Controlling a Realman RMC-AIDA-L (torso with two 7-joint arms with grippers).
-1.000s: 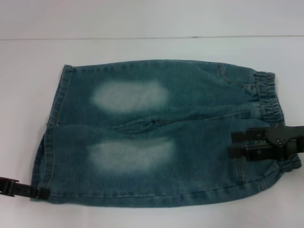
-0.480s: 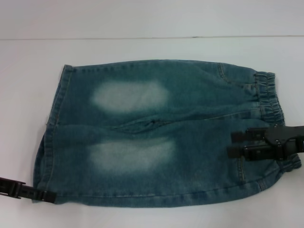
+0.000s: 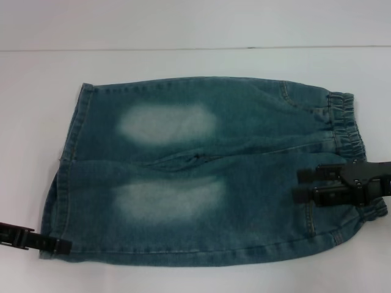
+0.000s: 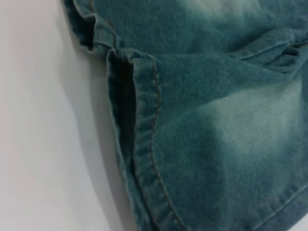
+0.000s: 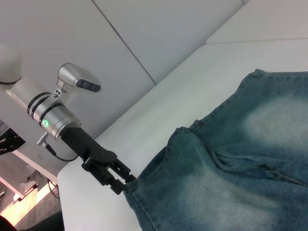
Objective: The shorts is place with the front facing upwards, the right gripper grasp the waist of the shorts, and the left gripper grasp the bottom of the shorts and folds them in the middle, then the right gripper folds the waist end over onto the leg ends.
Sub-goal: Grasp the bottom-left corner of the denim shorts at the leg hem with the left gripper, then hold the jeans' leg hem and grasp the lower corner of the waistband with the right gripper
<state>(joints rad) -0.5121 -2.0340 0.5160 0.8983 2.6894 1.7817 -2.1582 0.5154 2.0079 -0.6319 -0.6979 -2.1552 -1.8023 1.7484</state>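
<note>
The blue-green denim shorts (image 3: 201, 171) lie flat on the white table, with pale faded patches on both thighs. The gathered waist (image 3: 345, 122) is at the right, and the bottom of the shorts, the flat leg ends (image 3: 70, 146), is at the left. My right gripper (image 3: 300, 185) hovers open over the near side of the shorts, just inside the waistband, with denim showing between its fingers. My left gripper (image 3: 61, 246) reaches in from the lower left. Its tips sit at the near hem corner (image 5: 132, 185) and look open there. The left wrist view shows the gaping hem (image 4: 144, 159) close up.
The white table (image 3: 195, 61) surrounds the shorts, with bare surface beyond them and to the left. Its far edge meets a pale wall (image 3: 195, 24). The left arm's silver segment with a green light (image 5: 48, 120) stands beyond the table's left side.
My left gripper has shifted only slightly at the near hem corner. The right gripper and the shorts have hardly moved.
</note>
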